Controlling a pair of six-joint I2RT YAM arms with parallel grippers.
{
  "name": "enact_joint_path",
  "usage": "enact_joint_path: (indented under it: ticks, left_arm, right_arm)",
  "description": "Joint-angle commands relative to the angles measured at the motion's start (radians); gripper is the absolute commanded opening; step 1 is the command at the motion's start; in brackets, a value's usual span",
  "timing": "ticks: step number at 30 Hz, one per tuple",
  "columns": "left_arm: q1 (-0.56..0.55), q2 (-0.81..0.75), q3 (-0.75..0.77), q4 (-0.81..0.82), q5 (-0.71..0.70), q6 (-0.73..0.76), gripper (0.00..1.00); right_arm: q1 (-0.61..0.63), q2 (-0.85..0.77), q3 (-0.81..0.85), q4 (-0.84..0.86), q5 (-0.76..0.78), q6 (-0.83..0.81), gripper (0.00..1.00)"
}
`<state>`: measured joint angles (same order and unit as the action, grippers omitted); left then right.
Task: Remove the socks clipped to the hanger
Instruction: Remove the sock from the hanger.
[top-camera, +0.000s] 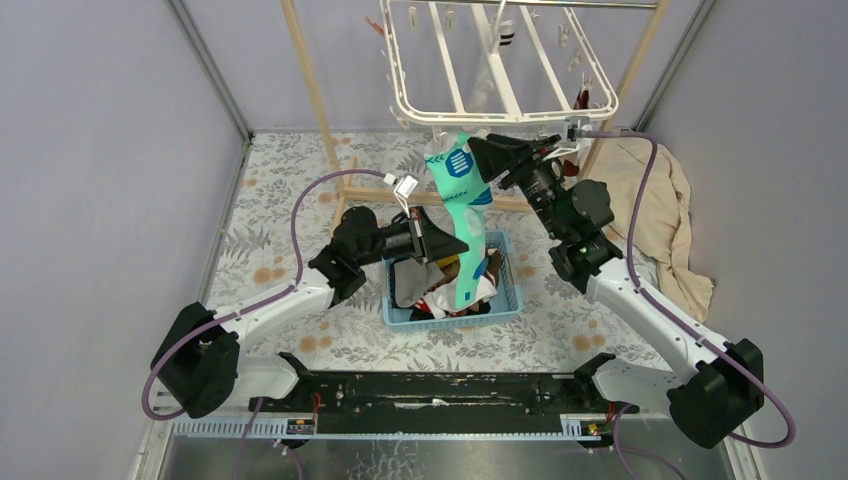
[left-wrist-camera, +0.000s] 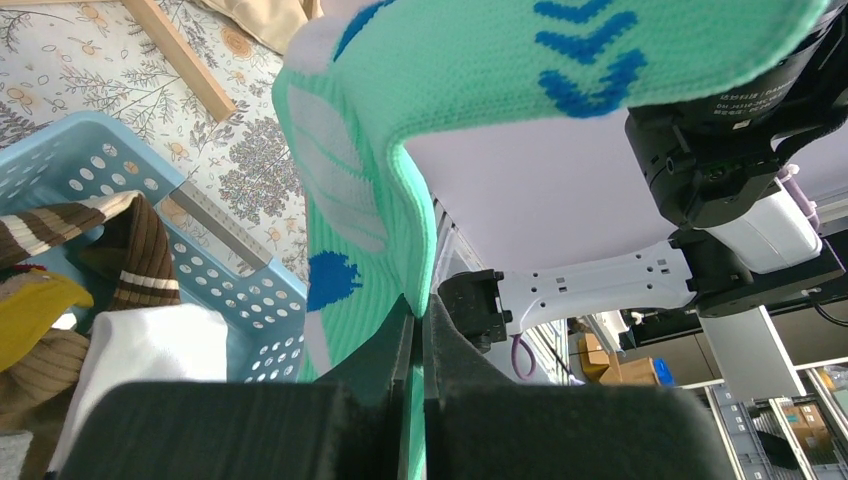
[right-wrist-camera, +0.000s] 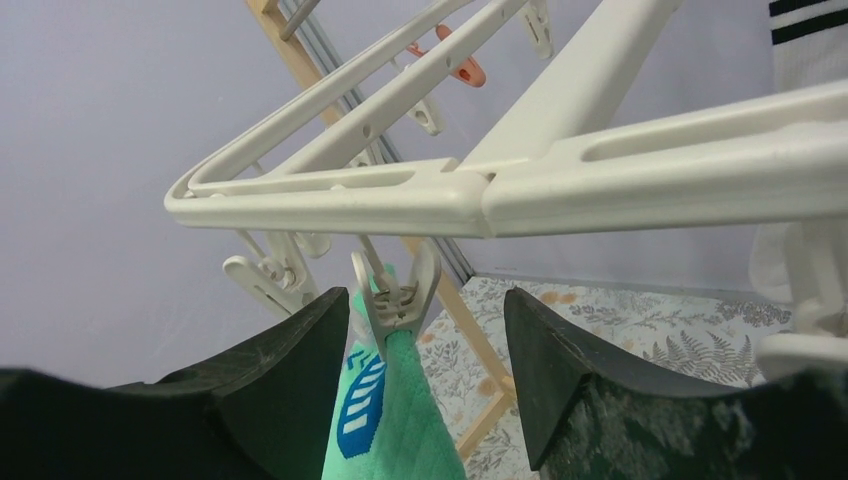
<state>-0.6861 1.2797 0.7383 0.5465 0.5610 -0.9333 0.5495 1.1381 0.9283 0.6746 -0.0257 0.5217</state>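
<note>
While the left claw (left-wrist-camera: 420, 312) pinches the teal sock (top-camera: 468, 228) tight, the right claw (right-wrist-camera: 425, 322) above it stands wide, the clip (right-wrist-camera: 398, 292) between its jaws.

Sock (top-camera: 468, 230) below hanger (right-wrist-camera: 640, 180) edge, above basket (left-wrist-camera: 250, 290) with socks (left-wrist-camera: 130, 260).

We find one printed marking: two short lines of small white print on the black motor housing (left-wrist-camera: 720, 150) in the left wrist view. The print is tilted and too small for us to read with confidence. The teal sock (left-wrist-camera: 480, 60) bears blue chevron marks and blue patches, which are patterns and not letters.
</note>
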Motion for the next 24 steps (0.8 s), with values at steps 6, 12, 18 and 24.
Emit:
enact_joint_path:
  ticks: [6,12,18,24]
  left_arm:
    - [0.003,-0.02,-0.014,0.072,0.016,-0.01,0.0]
    - [0.004,-0.02,-0.016,0.071,0.015,-0.01,0.0]
    - [0.003,-0.028,-0.025,0.062,0.011,-0.002,0.0]
    - [0.003,-0.076,-0.053,0.008,-0.018,0.027,0.0]
  right_arm:
    - [-0.006,0.003,0.059,0.132,0.051,0.01,0.64]
    - [-0.005,0.021,0.076,0.143,0.032,0.017,0.38]
    - [-0.006,0.018,0.077,0.127,0.031,0.016,0.11]
    - [-0.006,0.012,0.083,0.099,0.031,0.01,0.19]
